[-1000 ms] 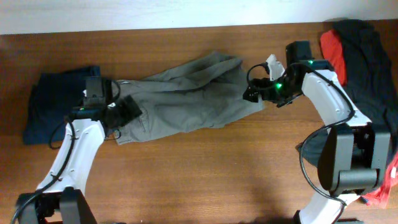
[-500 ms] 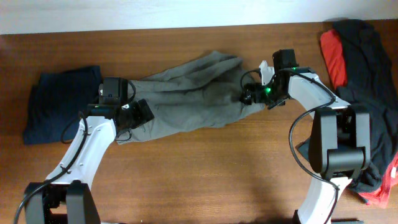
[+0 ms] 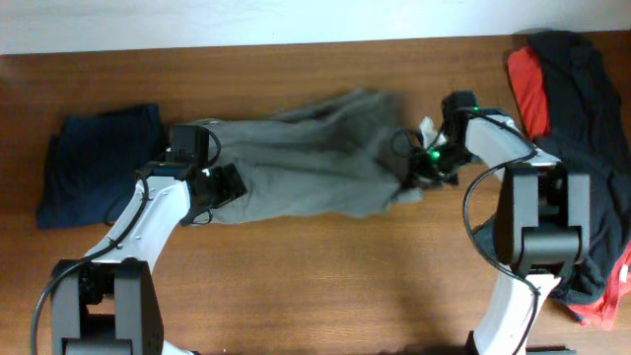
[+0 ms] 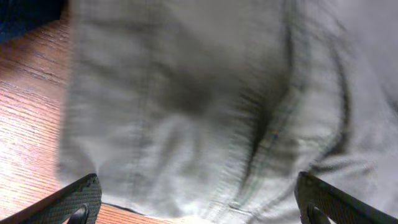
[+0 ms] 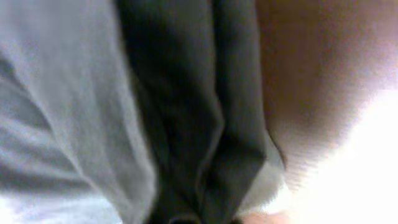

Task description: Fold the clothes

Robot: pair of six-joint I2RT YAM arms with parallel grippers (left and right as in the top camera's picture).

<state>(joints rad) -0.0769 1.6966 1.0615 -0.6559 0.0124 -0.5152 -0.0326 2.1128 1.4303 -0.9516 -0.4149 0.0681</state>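
Lying flat near the middle of the wooden counter (image 3: 315, 286), the grey-khaki shorts (image 3: 306, 168) run left to right. The long axis is almost level and dips slightly toward the left end. That left end is squared off, with stitched seams running across it in the left wrist view. The right end narrows and bunches into darker folds. The top edge humps up toward the far side of the counter.

Left hand (image 3: 219, 185): set over the left end of the shorts. Its fingers (image 4: 78, 199) stand spread wide at the two lower corners of the wrist view, with cloth (image 4: 205, 93) filling the space between. They hold nothing. Whether the tips touch the fabric cannot be told.

Right hand (image 3: 416, 170): at the right edge of the shorts, where the cloth gathers. Its wrist view is badly blurred. Pale fabric (image 5: 62, 93) lies on the left, and a dark fold runs down to the bottom centre of the picture. The fingers are pinched together on that bunched edge.

Other items: a navy garment (image 3: 94, 163) lies just beside the left end of the shorts. Black and red garments (image 3: 567, 89) are heaped at the far right, apart from the shorts.
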